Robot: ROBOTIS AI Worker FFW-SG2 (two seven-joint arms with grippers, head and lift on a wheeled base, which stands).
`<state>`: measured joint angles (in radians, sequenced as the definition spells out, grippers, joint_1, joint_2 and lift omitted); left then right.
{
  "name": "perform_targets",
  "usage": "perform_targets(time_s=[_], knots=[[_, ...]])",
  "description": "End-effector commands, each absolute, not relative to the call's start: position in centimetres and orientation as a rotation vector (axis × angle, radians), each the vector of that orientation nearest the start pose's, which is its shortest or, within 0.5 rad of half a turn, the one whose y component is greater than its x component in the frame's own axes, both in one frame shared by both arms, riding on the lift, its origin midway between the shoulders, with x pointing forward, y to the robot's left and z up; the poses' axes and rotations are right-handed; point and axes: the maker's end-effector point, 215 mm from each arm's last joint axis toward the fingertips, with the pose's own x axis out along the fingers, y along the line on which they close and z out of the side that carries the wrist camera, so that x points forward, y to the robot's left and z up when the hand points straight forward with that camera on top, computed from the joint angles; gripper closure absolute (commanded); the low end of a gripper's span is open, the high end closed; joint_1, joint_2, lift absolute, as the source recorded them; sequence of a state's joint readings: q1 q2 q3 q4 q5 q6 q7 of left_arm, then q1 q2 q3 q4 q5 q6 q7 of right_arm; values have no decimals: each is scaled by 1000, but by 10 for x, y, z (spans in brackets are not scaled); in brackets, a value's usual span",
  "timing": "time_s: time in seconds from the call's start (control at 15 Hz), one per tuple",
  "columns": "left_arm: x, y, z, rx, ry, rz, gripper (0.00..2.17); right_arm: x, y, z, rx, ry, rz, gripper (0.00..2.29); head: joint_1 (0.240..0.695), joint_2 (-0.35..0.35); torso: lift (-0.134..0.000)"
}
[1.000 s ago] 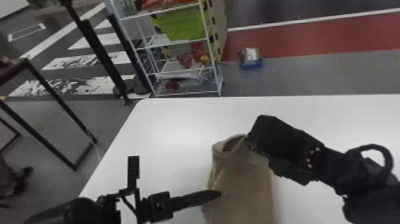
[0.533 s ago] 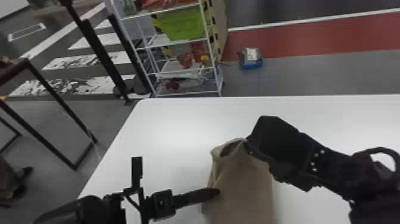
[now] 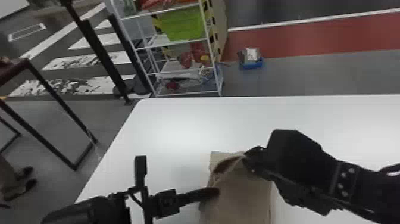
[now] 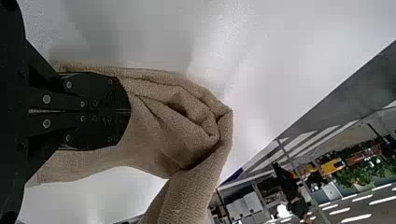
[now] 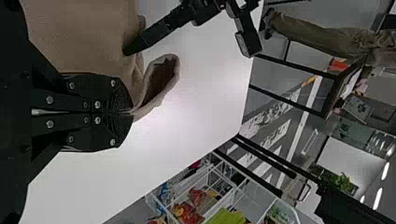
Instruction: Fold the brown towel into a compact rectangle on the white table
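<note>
Head view: brown towel (image 3: 244, 199), near side of white worktop (image 3: 178, 125); left gripper (image 4: 130, 111) clamped on its left side, right gripper (image 5: 132, 112) on its far end. Best drawn evenly taut, edges aligned before release.

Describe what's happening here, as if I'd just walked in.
A robot is folding a brown towel on a white table. Its left gripper is closed on the towel's left side; its right gripper pinches the far end, where the cloth gapes open. The towel is not yet a neat rectangle.
</note>
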<state>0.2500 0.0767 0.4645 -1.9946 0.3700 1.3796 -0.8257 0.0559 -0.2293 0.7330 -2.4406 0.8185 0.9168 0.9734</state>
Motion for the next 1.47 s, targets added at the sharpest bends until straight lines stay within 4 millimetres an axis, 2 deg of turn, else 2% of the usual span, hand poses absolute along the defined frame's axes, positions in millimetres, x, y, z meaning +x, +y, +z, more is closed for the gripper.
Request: perform_targets(time_s=[0.0,0.13,0.33,0.53,0.87,1.07,1.4], knots=[[355,224,-464,-771,867,-523,1909,347,64,-298,-710,301,1078,1676,695,350,-124],[355,224,-463,-768,864,-524,1909,333,75,-317,-722,335,1121,1673,695,350,-124],[355,224,-463,-768,863,-522,1909,317,90,-357,-758,421,1161,1673,695,350,-124],[358,227,-462,-764,851,-519,1909,313,103,-395,-789,496,1180,1673,695,350,-124],[358,232,-463,-764,848,-510,1909,306,117,-418,-796,545,1216,1673,695,350,-124],[358,233,-463,-762,849,-507,1909,299,116,-422,-782,576,1245,1673,695,350,-124],[357,235,-463,-758,844,-504,1909,314,92,-379,-708,540,1192,1673,695,350,-124]])
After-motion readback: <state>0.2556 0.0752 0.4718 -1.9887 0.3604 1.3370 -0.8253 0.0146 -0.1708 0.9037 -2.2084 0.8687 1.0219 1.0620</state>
